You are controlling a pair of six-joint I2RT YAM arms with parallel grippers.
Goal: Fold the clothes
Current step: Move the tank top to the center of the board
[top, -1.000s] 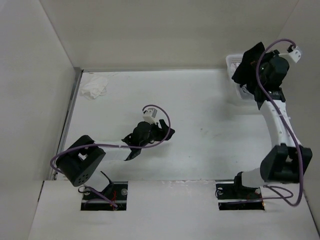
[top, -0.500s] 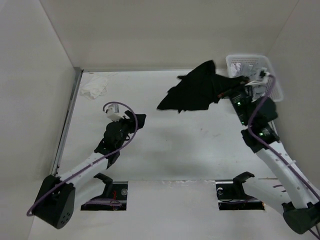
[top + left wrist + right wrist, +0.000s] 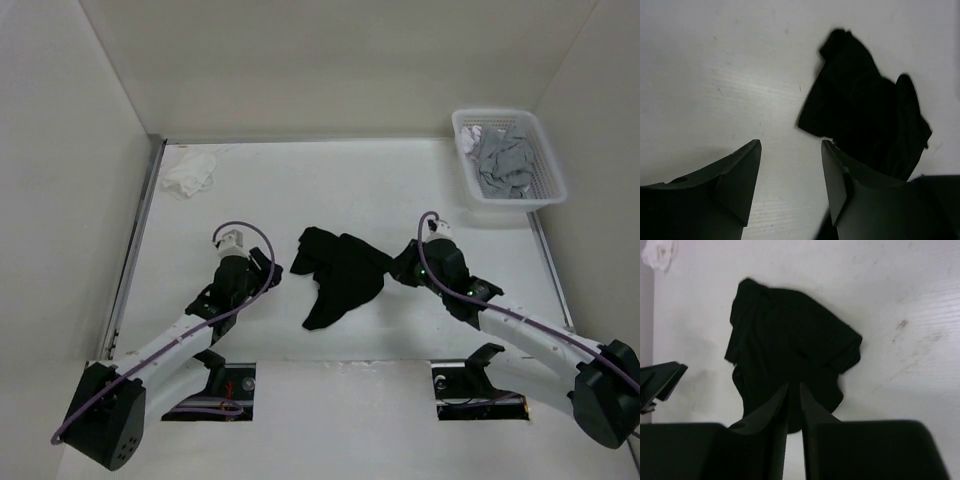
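The clothes, one black shirt, lie crumpled in a heap on the white table between my two arms. My left gripper hovers just left of the heap. In the left wrist view this gripper is open over bare table, the shirt up and to the right of its tips. My right gripper sits at the heap's right edge. In the right wrist view its tips stand a narrow slit apart above the shirt, with table showing through the slit lower down.
A white basket holding grey garments stands at the back right corner. A small white cloth lies at the back left. A wall runs along the table's left edge, and the arm bases sit at the near edge.
My right arm swung the black shirt from the basket down to the table's middle and its jaws parted a little. My left gripper shifted to the left and narrowed slightly.
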